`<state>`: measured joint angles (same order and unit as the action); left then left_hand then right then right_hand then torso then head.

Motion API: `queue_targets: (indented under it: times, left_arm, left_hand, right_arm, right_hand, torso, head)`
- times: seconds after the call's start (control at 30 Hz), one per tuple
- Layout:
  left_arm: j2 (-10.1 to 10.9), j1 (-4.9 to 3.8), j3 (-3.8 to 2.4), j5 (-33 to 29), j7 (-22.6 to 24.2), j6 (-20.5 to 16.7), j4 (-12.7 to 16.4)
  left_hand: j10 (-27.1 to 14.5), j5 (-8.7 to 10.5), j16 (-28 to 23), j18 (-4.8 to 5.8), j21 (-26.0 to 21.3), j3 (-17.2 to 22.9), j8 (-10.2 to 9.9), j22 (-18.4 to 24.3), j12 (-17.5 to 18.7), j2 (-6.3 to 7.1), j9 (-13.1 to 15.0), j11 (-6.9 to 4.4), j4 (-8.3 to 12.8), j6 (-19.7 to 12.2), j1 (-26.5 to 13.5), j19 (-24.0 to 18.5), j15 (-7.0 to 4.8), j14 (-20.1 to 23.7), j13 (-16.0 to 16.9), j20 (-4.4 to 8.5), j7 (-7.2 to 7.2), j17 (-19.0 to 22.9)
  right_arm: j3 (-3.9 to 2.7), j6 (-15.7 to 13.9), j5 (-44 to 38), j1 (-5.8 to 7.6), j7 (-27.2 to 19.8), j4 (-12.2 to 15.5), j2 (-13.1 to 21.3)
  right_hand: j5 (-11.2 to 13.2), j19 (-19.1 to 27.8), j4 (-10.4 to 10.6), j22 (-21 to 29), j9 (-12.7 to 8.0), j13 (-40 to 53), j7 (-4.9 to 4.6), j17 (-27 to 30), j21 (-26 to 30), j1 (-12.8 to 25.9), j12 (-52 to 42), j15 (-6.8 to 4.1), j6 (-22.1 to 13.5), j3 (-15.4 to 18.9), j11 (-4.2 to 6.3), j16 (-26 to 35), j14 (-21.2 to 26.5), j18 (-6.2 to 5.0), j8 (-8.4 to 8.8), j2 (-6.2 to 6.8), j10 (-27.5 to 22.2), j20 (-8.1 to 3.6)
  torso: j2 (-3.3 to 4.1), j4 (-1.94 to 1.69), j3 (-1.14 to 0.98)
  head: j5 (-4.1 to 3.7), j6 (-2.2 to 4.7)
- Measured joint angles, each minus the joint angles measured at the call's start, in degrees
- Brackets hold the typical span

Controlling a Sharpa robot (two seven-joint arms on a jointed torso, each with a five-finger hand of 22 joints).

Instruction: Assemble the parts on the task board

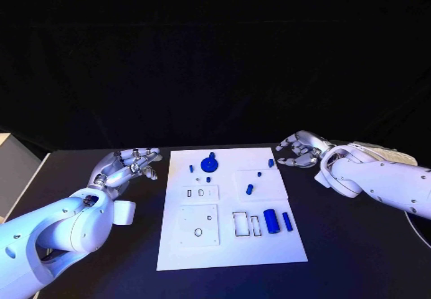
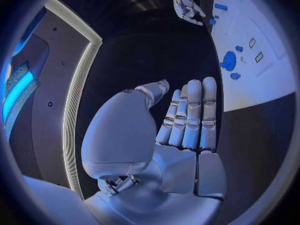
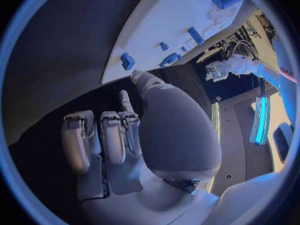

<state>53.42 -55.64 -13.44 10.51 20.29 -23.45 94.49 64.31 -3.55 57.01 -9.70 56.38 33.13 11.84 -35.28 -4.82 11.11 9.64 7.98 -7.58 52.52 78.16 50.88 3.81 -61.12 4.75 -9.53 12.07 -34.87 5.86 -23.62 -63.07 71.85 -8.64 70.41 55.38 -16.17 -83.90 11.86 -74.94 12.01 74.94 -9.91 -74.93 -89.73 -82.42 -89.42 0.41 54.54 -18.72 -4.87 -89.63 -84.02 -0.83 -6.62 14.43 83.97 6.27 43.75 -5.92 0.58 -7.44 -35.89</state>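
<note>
— Where's the task board (image 1: 229, 249)?
— Mid-table, between both hands, blue parts (image 1: 270, 221) on it.
— The hands?
— Left hand (image 1: 128, 165) spread, empty; right hand (image 1: 303, 149) loosely curled, empty, beside the board.

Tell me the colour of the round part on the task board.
Blue round part; clearest in the head view.

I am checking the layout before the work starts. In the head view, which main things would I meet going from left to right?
left hand → blue wheel on the white board → right hand
</note>
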Motion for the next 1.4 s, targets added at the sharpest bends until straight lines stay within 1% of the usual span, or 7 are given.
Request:
queue_targets:
  times: [0.17,0.5,0.87,1.1,1.17,1.27,1.4]
  left_arm:
    - [-0.05,0.01,0.00,0.00,0.00,0.04,-0.03]
    - [0.00,0.03,0.02,0.00,0.00,0.07,-0.10]
    - [0.06,0.03,0.01,0.01,-0.01,0.08,-0.10]
    - [0.15,0.04,0.00,0.01,-0.02,0.07,-0.04]
    - [0.17,0.04,0.00,0.01,-0.03,0.07,0.00]
    - [0.23,0.04,0.00,0.01,-0.04,0.07,0.04]
    - [0.29,0.04,0.00,0.01,-0.04,0.07,0.08]
  left_hand:
    - [0.00,0.00,0.00,0.00,0.00,0.00,0.00,0.00,0.00,0.00,0.00,0.00,0.00,0.00,0.00,0.00,0.00,0.00,0.00,0.00,0.00,0.00]
    - [0.00,0.00,0.00,-0.01,0.00,0.00,0.00,-0.07,0.00,0.00,0.05,0.00,0.00,0.00,0.00,-0.44,0.20,0.21,0.06,-0.01,0.00,0.06]
    - [-0.22,0.00,-0.03,0.00,0.00,0.00,0.00,-0.07,0.00,0.16,0.05,0.22,0.00,0.00,-0.16,-0.43,0.20,0.21,0.05,-0.01,0.00,0.06]
    - [-0.22,0.00,-0.03,0.00,0.00,0.00,0.00,-0.06,0.00,0.23,0.04,0.22,0.00,0.00,-0.23,-0.43,0.21,0.21,0.05,-0.01,0.00,0.05]
    - [-0.21,0.00,-0.03,0.00,0.00,0.00,0.00,-0.10,0.00,0.23,0.04,0.22,0.00,0.00,-0.23,-0.43,0.20,0.21,0.05,0.00,0.00,0.05]
    - [-0.22,0.00,-0.03,0.00,0.00,0.00,0.00,-0.12,0.00,0.23,0.04,0.22,0.00,0.00,-0.23,-0.43,0.20,0.21,0.04,0.00,0.00,0.10]
    - [-0.21,0.00,-0.03,0.00,0.00,0.00,0.00,-0.11,0.00,0.23,0.04,0.22,0.00,0.00,-0.23,-0.43,0.20,0.21,0.04,0.00,0.00,0.10]
  right_arm:
    - [0.01,1.28,0.04,-0.69,0.10,-1.17,-0.80]
    - [0.03,2.25,0.03,-1.44,0.22,-2.44,-2.28]
    - [0.02,1.81,0.08,-1.53,0.46,-3.72,-3.67]
    - [0.01,1.59,0.17,-1.54,0.65,-4.20,-4.66]
    - [0.01,1.57,0.18,-1.54,0.68,-4.36,-4.85]
    - [0.01,1.56,0.21,-1.55,0.73,-4.56,-5.10]
    - [0.01,1.56,0.23,-1.55,0.78,-4.70,-5.35]
  right_hand:
    - [0.00,0.00,0.00,0.00,0.00,0.00,0.00,0.00,0.00,0.00,0.00,0.00,0.00,0.00,0.00,0.00,0.00,0.00,0.00,0.00,0.00,0.00]
    - [-1.05,0.00,0.16,0.01,0.01,-0.01,0.00,0.01,0.00,0.00,0.00,0.00,0.00,0.15,0.00,0.00,0.00,0.00,0.00,0.00,0.00,0.00]
    - [-1.59,0.00,0.48,0.02,0.01,-0.02,0.00,0.01,0.00,0.32,0.00,0.00,0.00,0.47,0.00,0.00,0.00,0.00,0.00,-0.32,0.00,0.00]
    - [-1.58,0.00,0.48,0.02,0.01,-0.02,0.00,0.02,0.00,0.31,-0.24,0.00,0.01,0.47,0.01,0.00,0.00,0.00,0.00,-0.33,0.00,0.00]
    - [-1.67,0.00,0.48,0.03,0.01,-0.02,0.20,0.02,0.00,-0.04,-0.24,0.00,0.20,0.47,0.01,0.00,0.00,0.00,0.00,-0.68,0.00,0.00]
    - [-1.79,0.00,0.46,0.03,0.01,-0.02,0.00,0.02,0.00,-0.29,-0.24,0.00,0.44,0.09,0.01,0.00,0.00,0.00,0.00,-0.93,0.00,0.00]
    - [-1.79,0.00,0.40,0.03,0.02,-0.03,0.20,0.02,0.00,-0.29,-0.24,0.00,0.65,0.04,0.01,0.00,0.00,0.00,-0.23,-0.93,0.00,0.00]
  torso:
    - [-0.02,0.03,0.03]
    - [-0.07,-0.13,0.14]
    - [-0.04,-0.07,0.21]
    - [-0.04,0.05,0.21]
    - [-0.04,0.05,0.21]
    - [-0.05,0.03,0.21]
    - [-0.10,-0.03,0.22]
  head:
    - [0.03,-0.29]
    - [0.05,-0.85]
    - [0.23,-1.16]
    - [0.23,-1.12]
    - [0.26,-1.22]
    - [0.29,-1.30]
    - [0.30,-1.40]
